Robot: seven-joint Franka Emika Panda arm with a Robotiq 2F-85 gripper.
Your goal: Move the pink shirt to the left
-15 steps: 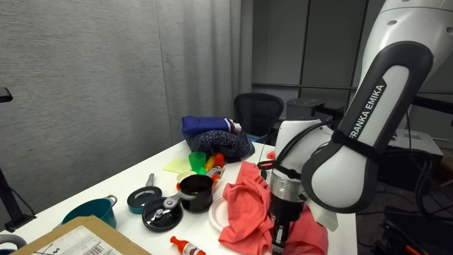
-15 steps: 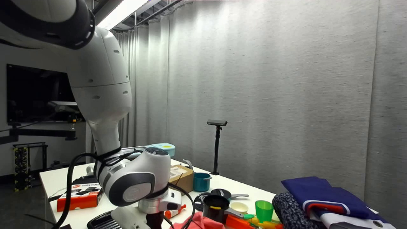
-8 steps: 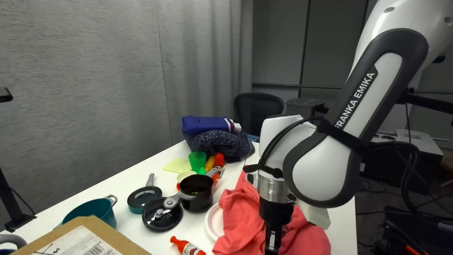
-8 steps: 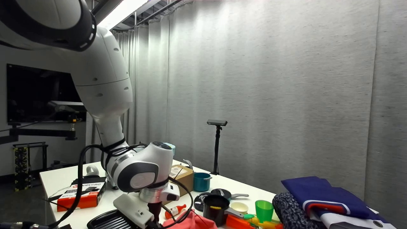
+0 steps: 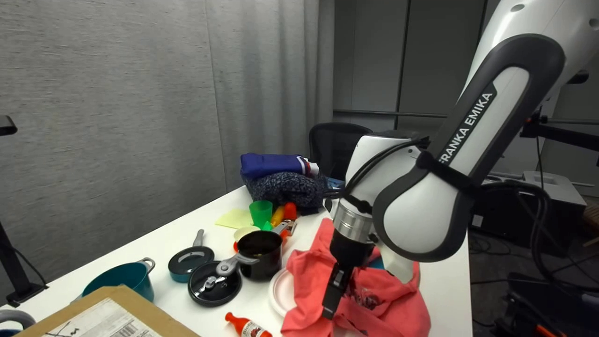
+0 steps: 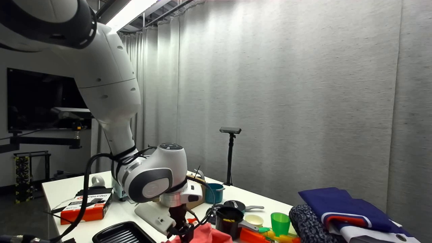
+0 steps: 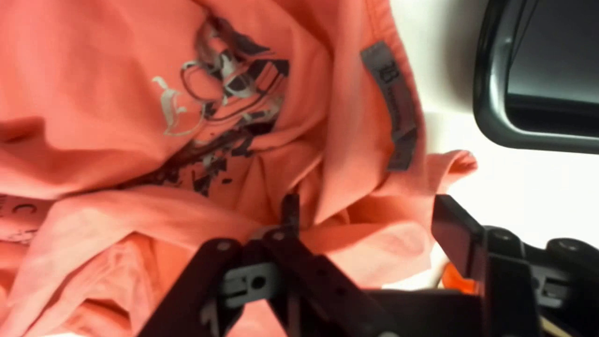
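Over the rumpled shirt (image 7: 262,173), the tilted gripper (image 7: 366,206) has its jaws wide apart, gripping nothing, while a black tray (image 7: 491,100) lies just beside.

in an exterior view the shirt (image 5: 309,276) lies on the desk (image 5: 257,297), hiding part of a plate (image 5: 282,292) at its left. farther left stands a saucepan (image 5: 270,264), a cup (image 5: 260,214) behind it and a frying pan (image 5: 191,267) to its left. at the near left, a box (image 5: 135,311) lies before a pot (image 5: 146,286). at the far end a folded cloth (image 5: 271,165) rests on a bundle (image 5: 286,189).
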